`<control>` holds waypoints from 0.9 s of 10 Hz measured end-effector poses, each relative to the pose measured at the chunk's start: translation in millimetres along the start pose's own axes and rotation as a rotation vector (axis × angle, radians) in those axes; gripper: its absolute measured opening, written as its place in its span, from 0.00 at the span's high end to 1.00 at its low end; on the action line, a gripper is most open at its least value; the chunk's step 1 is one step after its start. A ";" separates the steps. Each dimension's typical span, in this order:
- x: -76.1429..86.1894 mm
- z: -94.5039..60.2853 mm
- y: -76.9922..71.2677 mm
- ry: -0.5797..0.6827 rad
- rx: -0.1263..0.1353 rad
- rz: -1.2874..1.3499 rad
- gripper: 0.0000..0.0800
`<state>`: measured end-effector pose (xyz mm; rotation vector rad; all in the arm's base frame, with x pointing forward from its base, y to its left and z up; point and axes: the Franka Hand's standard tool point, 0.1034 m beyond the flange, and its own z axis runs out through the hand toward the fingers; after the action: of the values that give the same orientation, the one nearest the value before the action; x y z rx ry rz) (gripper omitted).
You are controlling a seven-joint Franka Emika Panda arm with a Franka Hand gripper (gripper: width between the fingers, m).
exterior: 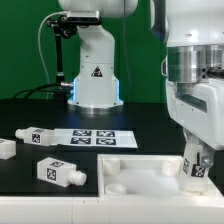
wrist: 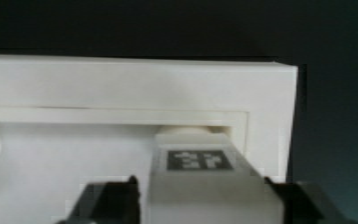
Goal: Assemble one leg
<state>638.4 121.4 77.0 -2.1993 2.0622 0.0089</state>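
While the gripper [exterior: 197, 170] hangs at the lower right of the exterior view, its two fingers are clamped on a leg [exterior: 192, 163], held upright with its tagged face toward the camera. The wrist view confirms the hold: the leg [wrist: 197, 178] sits between the dark fingers [wrist: 108, 203], one pressed against each side, tag up.

Just under and behind the held leg lies the square panel [exterior: 135, 172], a wide white piece with rounded recesses at its corners. In the wrist view the panel [wrist: 87, 100] fills the middle of the frame, and the leg's tip is at the socket in its corner. The tip already sits in the socket.

At the lower left of the exterior view a second leg [exterior: 60, 172] lies on its side on the dark table [exterior: 30, 110], with a third [exterior: 32, 136] above it and a white piece cut by the left edge. Farther back, at centre, lies the marker board [exterior: 95, 138], and behind it stands the robot base [exterior: 97, 75].

My reading is that the step in hand is insertion: the leg stands in its corner. Next the fingers need to open and release it.
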 end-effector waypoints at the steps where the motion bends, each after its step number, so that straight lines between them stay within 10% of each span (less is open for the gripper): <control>1: -0.1 -0.1 2.0 0.004 -0.016 -0.134 0.41; 4: -6.6 0.7 2.7 0.020 -0.008 -0.565 0.20; 5: -7.0 -0.7 4.9 0.048 0.048 -0.569 0.19; 9: -0.4 0.6 8.1 0.084 0.011 -1.022 0.19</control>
<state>630.4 121.3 75.8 -2.9785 0.7436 -0.1885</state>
